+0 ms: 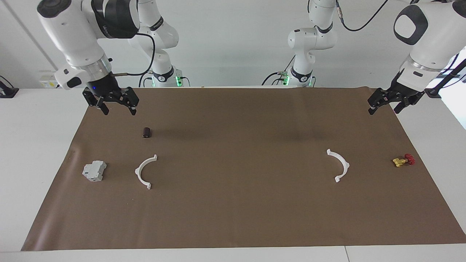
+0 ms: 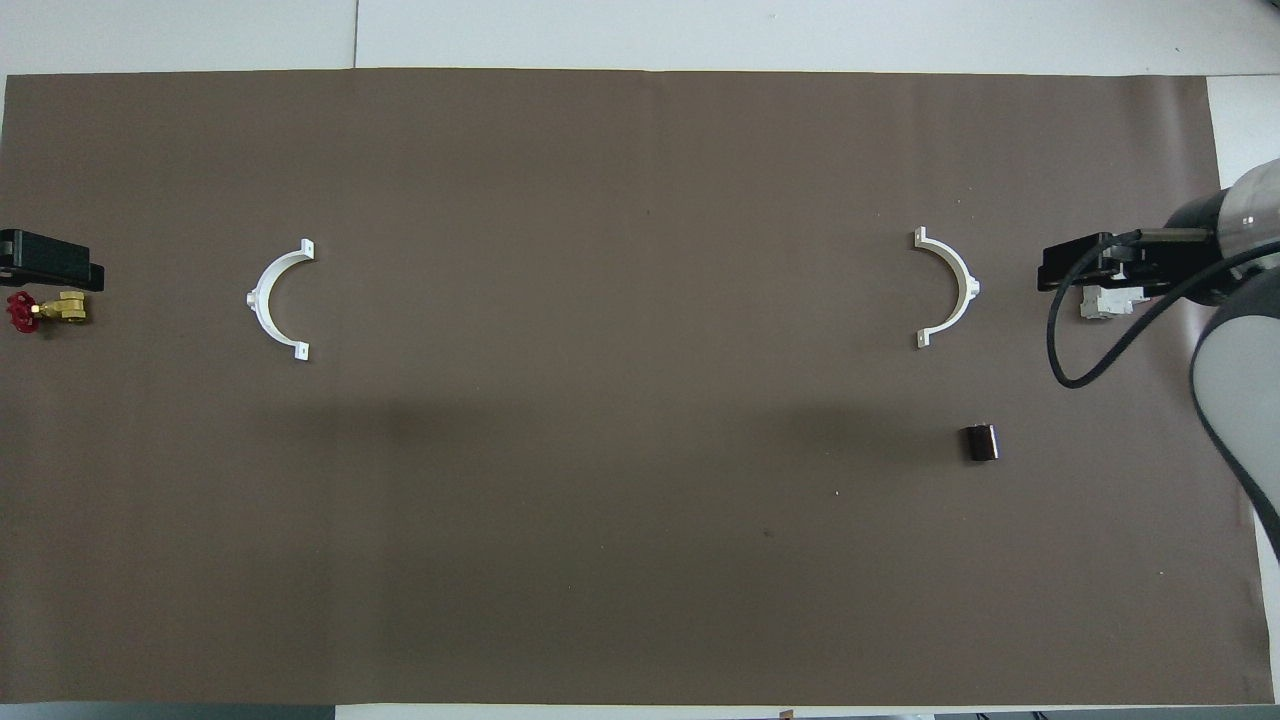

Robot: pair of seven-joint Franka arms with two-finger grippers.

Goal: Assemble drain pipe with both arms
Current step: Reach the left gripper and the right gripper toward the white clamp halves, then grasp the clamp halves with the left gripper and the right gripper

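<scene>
Item 1. My right gripper (image 1: 117, 109): up in the air over the brown mat (image 1: 233, 218) at the right arm's end of the counter (image 1: 36, 145), jaws spread wide, nothing between them. In the overhead view (image 2: 1075, 268) it overlaps the grey block, though the facing view shows it well above and apart from that block.

Item 2. My left gripper (image 1: 384, 106): raised over the mat's edge at the left arm's end, jaws apart, empty. The overhead view (image 2: 50, 262) cuts it off at the frame edge; only a black bar shows.

Item 3. Drain pipe, first white arc (image 1: 145, 171) (image 2: 947, 290): flat on the mat toward the right arm's end, open side facing the middle of the mat, untouched.

Item 4. Drain pipe, second white arc (image 1: 339, 165) (image 2: 277, 298): flat on the mat toward the left arm's end, open side facing the first arc, well apart from it. The two halves are not joined.

Item 5. Grey block (image 1: 94, 170) (image 2: 1100, 303): beside the first arc, toward the mat's edge; largely covered from above by my right gripper.

Item 6. Small dark cylinder (image 1: 146, 132) (image 2: 980, 442): lying nearer to the robots than the first arc; its markings too small to make out.

Item 7. Red-and-yellow valve (image 1: 403, 160) (image 2: 40, 311): beside the second arc, close to the mat's edge, just beside the black bar in the overhead view.
</scene>
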